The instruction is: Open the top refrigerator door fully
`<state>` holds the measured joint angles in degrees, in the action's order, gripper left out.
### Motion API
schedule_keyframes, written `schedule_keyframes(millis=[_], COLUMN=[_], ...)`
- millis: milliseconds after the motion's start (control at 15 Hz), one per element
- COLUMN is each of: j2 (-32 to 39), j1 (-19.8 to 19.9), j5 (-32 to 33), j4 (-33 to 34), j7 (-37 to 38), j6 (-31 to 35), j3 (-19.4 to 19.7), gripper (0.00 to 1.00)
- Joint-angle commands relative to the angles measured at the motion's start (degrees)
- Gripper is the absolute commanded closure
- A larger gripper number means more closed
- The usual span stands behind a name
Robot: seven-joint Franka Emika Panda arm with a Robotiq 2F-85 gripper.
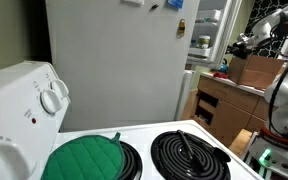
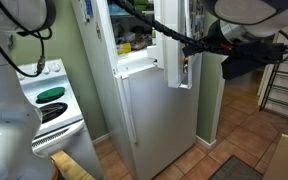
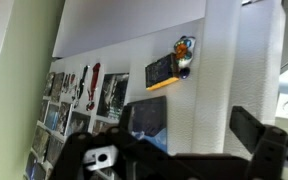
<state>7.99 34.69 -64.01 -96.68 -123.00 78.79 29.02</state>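
Top refrigerator door open, gripper near

Rounded white arm carrying a black pincer.

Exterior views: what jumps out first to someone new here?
The tall white top refrigerator door stands swung open, and the white robot arm stretches across the fridge front to the door's edge. In an exterior view, a green quilted pot holder covers one burner of the white electric stove in the foreground.
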Motion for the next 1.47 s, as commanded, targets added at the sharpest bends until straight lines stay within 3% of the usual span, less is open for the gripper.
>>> schedule_keyframes(millis=[0, 400, 800, 1133, 1200, 1400], j2=[0.6, -0.1, -2.6, -7.4, -11.1, -14.5], j1=[1.6, 3.6, 5.8, 6.5, 6.5, 7.2], j5=[3.7, 6.4, 6.1, 6.6, 8.2, 11.6], j4=[2.4, 4.3, 3.9, 1.6, -0.5, 1.0], j7=[-1.5, -0.4, 1.4, 7.8, 9.3, 14.7], j6=[-1.6, -5.3, -15.8, -9.9, -8.2, -11.1], j3=[0.0, -0.3, 0.1, 0.6, 0.9, 1.7], gripper=[0.00, 0.00, 0.00, 0.00, 0.00, 0.00])
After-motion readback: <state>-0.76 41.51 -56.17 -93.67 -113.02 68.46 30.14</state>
